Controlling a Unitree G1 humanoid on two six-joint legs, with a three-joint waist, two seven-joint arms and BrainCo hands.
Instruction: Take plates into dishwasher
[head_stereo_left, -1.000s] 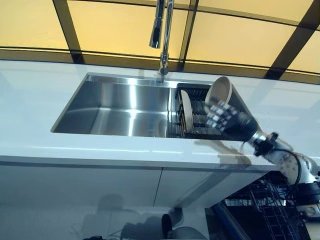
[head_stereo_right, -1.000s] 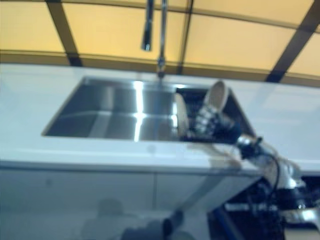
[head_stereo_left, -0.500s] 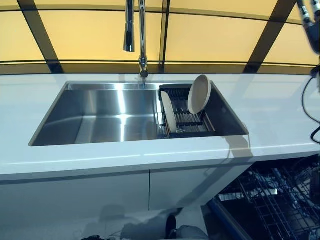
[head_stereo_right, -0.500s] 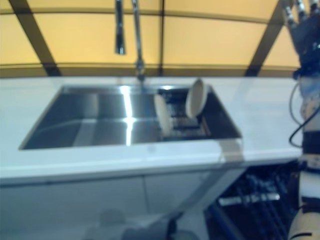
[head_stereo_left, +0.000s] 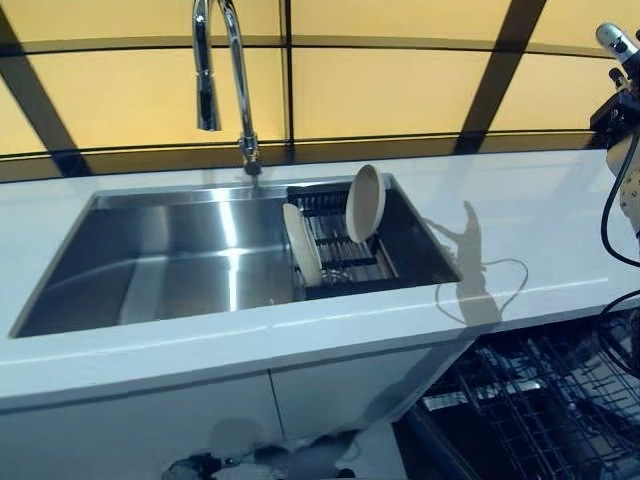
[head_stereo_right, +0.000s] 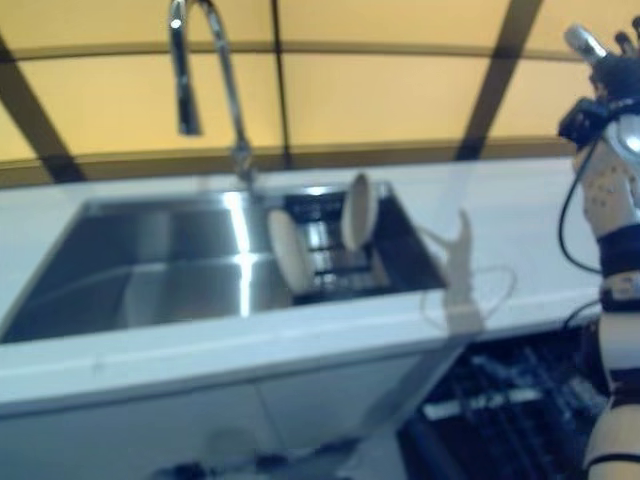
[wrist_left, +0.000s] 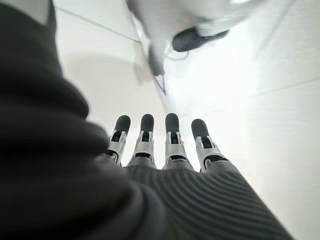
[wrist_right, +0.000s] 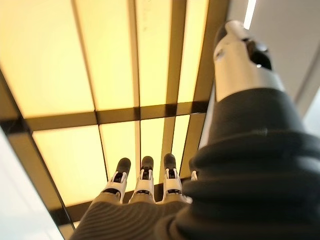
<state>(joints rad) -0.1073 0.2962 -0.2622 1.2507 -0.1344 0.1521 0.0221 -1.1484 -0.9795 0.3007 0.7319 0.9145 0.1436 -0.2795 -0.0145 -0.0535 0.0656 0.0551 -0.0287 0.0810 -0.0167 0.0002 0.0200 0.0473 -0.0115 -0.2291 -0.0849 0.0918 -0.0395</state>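
right hand (head_stereo_left: 622, 45) cut off at edge, dishwasher rack (head_stereo_left: 540, 400) partly cropped

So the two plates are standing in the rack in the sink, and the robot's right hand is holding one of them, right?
Not quite. The two plates do stand in the rack in the sink, but the right hand holds nothing: the left eye view shows it raised far off to the right, and the right wrist view shows straight fingers.

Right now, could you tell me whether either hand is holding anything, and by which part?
Nothing is held. The right hand is raised with straight fingers, the left hand is open too, and both plates stand in the sink rack.
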